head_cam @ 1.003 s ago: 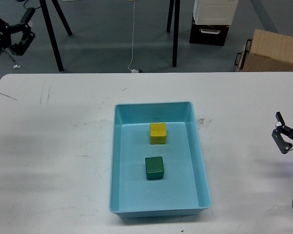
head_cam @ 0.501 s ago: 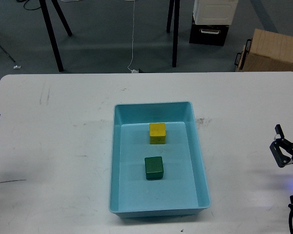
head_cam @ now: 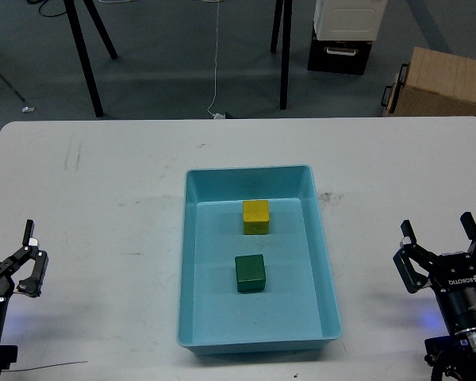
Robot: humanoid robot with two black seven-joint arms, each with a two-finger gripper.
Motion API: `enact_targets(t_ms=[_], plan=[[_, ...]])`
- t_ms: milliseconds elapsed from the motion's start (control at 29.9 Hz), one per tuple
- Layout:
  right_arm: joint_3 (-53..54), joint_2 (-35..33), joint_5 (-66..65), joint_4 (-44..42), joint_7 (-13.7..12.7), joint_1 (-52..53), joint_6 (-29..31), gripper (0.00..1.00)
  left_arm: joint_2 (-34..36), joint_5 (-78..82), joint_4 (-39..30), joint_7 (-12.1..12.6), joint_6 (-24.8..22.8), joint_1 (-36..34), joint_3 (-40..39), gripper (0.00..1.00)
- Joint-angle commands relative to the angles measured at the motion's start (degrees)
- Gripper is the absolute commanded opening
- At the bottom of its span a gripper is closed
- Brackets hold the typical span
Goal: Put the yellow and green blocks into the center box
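Resting in blue box [head_cam: 329, 262]: yellow block [head_cam: 255, 217], green block [head_cam: 250, 273].
Rigid, probably light cubes, best pinched across flat sides; left gripper [head_cam: 17, 254] and right gripper [head_cam: 440, 242] spread, empty.

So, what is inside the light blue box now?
The light blue box holds a yellow block and, nearer the robot, a green block, apart from each other. What lies under the blocks is covered.

I see the shallow light-blue plastic box [head_cam: 325, 270] lying flat on the desk, midway between my left tool [head_cam: 12, 262] and right tool [head_cam: 443, 246]. Inside it the small yellow cube [head_cam: 255, 217] sits upright at the far end, the dark green cube [head_cam: 250, 273] nearer me, apart from it.
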Motion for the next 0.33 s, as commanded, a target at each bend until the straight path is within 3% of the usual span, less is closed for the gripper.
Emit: enact_targets(t_ms=[0, 301], plan=[[0.3, 0.1, -0.3, 0.3, 0.0, -0.8, 0.0, 1.0, 0.0, 0.1, -0.3, 0.0, 0.0, 0.2, 2.8, 0.99], [0.3, 0.1, -0.8, 0.6, 0.0, -1.5, 0.0, 1.0, 0.0, 0.3, -0.3, 0.0, 0.0, -0.2, 2.9, 0.99]])
